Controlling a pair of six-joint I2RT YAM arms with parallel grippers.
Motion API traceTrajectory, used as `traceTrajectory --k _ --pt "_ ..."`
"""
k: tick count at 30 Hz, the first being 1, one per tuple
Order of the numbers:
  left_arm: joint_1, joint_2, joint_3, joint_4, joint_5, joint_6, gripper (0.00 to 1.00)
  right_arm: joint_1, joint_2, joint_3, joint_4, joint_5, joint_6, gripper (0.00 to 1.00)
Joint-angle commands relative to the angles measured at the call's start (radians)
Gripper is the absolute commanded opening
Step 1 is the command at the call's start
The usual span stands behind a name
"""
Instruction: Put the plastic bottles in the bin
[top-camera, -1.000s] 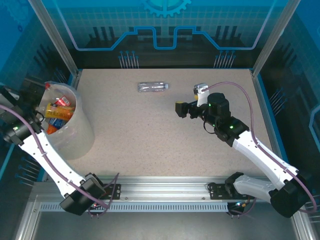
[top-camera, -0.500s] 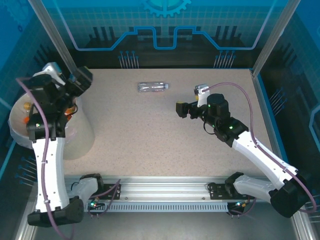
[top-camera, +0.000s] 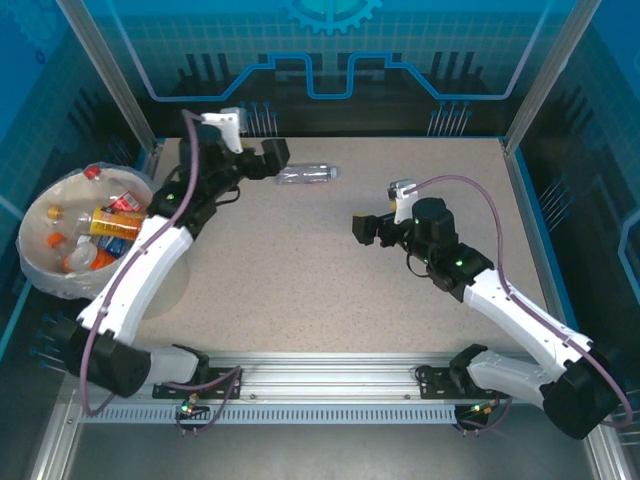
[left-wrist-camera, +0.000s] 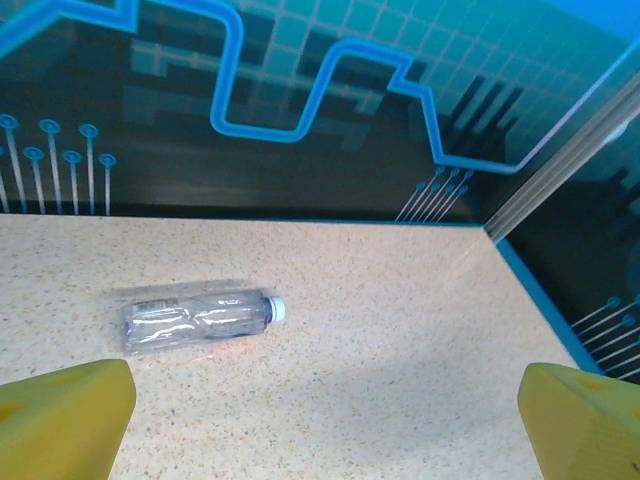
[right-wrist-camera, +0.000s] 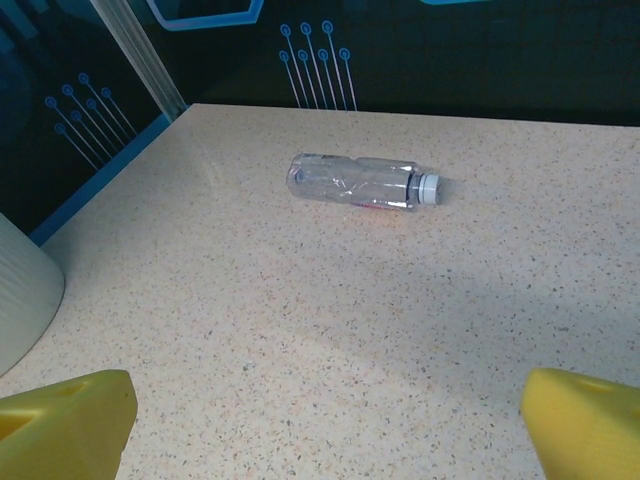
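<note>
**Bottles.** One clear bottle (top-camera: 306, 174) lies on its side on the table (top-camera: 330, 290), near the far edge, with its cap to the right. Nothing is touching it. The other bottles (top-camera: 108, 222) in view, with orange and red labels among them, are heaped inside the bin (top-camera: 24, 238) at the left side of the table.

**Progress.** In my judgement the task is nearly complete. One bottle is outstanding and no other loose bottle is seen on the table.

**Left gripper (top-camera: 274, 158).** The jaws are spread fully and hold nothing. It sits just left of the clear bottle and apart from it. In its wrist view the bottle lies ahead, left of centre, beyond the yellow fingers (left-wrist-camera: 60, 415).

**Right gripper (top-camera: 362, 227).** The jaws are spread fully and hold nothing. It sits over mid-table, well apart from the bottle and facing it. It is poorly placed for this pick compared with the left.
</note>
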Motion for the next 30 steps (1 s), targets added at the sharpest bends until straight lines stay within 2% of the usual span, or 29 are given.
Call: traceTrajectory --k 1,11,25,30 --pt "-0.007 0.08 -0.022 0.16 -0.024 0.065 0.99 0.014 -0.041 -0.003 -0.011 0.04 0.03 1.0" --pt "-0.005 0.334 0.025 0.334 -0.007 0.129 0.99 0.012 -0.087 -0.005 -0.081 0.102 0.071 1.0" --pt "0.021 0.843 0.486 0.206 0.104 0.104 0.99 0.011 -0.113 0.039 -0.172 0.113 0.082 1.0" --pt "0.054 0.972 0.601 0.183 0.2 0.019 0.99 0.011 -0.148 0.023 -0.178 0.15 0.082 1.0"
